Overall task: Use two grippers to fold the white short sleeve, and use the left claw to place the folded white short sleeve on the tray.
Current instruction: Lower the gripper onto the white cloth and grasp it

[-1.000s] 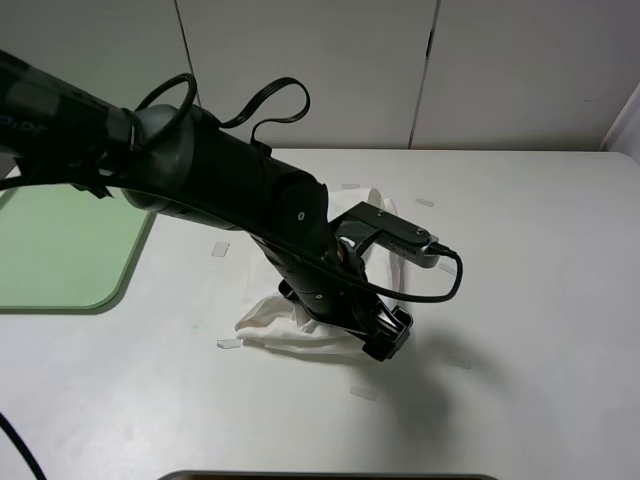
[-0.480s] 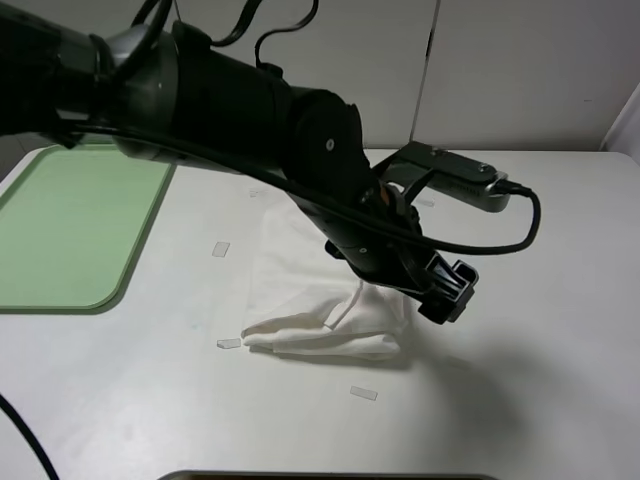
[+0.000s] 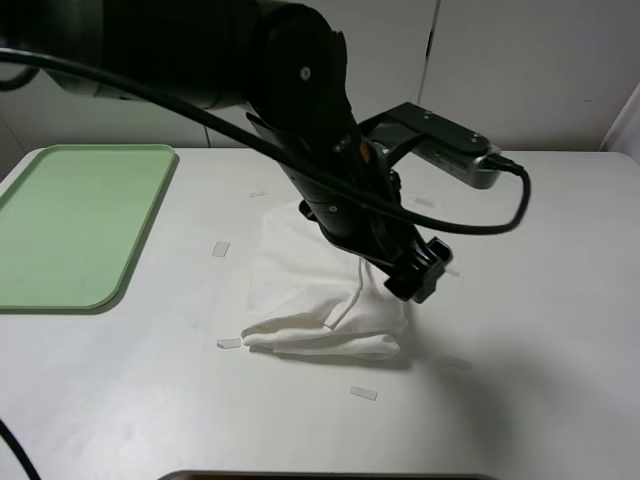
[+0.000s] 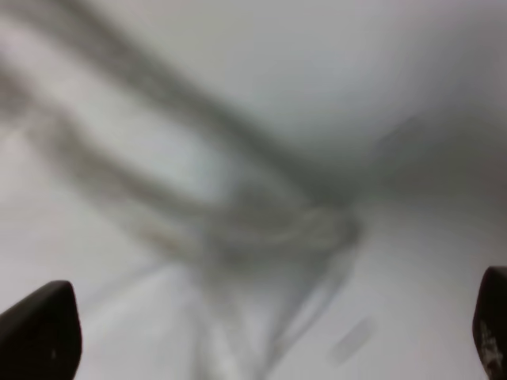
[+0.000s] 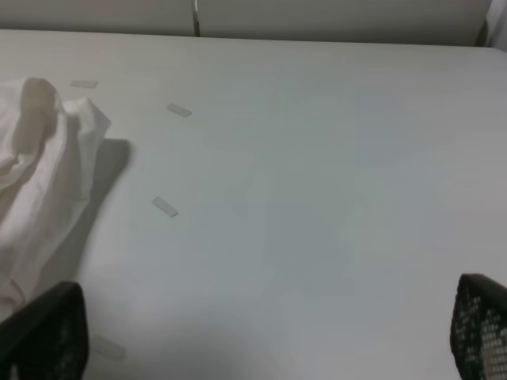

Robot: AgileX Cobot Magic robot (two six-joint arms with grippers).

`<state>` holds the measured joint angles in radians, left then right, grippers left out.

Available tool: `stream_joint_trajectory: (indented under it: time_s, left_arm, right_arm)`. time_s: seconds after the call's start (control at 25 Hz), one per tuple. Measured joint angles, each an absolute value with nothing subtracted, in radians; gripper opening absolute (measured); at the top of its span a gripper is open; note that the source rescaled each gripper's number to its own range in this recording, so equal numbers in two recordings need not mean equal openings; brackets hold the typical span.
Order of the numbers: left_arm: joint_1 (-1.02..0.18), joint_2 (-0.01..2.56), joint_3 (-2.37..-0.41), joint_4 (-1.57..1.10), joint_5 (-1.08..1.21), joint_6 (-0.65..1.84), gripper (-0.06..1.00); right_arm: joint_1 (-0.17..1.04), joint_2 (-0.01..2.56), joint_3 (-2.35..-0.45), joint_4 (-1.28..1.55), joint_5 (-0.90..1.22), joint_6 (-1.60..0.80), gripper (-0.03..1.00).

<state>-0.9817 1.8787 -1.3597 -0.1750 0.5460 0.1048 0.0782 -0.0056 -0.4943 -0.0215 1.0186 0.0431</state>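
My left claw [image 3: 418, 268] has lifted off the white short sleeve [image 3: 320, 290] and swung away from the near edge of the bundle where it was pressed down a second ago. Its jaws stand wide with nothing between them; in the left wrist view the two fingertips [image 4: 40, 332] sit far apart at the picture's edges, and all that lies between them is blurred pale cloth and table. The shirt is now below the jaws and mostly to their tray side, lying as a crumpled, roughly folded heap on the white table [image 3: 540, 330], a loose flap hanging just under the claw. I judge that a fold has just been let go, so the cloth rests on its own.

My right gripper [image 5: 261, 348] is out of the high view; its jaws are wide and empty too, with an edge of the shirt off to one side of them.

Farther off, the pale-green tray [image 3: 60, 230] sits well apart from the shirt and bare. By my reading the heap still looks untidy, and the carry to the tray is not yet begun.
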Motion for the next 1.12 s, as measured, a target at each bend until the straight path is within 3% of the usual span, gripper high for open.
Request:
stream_joint_trajectory:
  time_s: [0.48, 0.72, 1.12]
  left_arm:
    - [-0.729, 1.883, -1.353, -0.052, 0.668, -0.009, 0.98]
    - [-0.667, 1.968, -1.307, -0.05, 0.633, -0.01, 0.98]
    - [-0.663, 2.12, -1.303, -0.053, 0.542, -0.012, 0.97]
  right_arm:
    - [0.078, -0.006, -0.494, -0.021, 1.019, 0.043, 1.0]
    - [0.078, -0.006, -0.494, -0.021, 1.019, 0.043, 1.0]
    - [0.078, -0.006, -0.494, -0.021, 1.019, 0.043, 1.0]
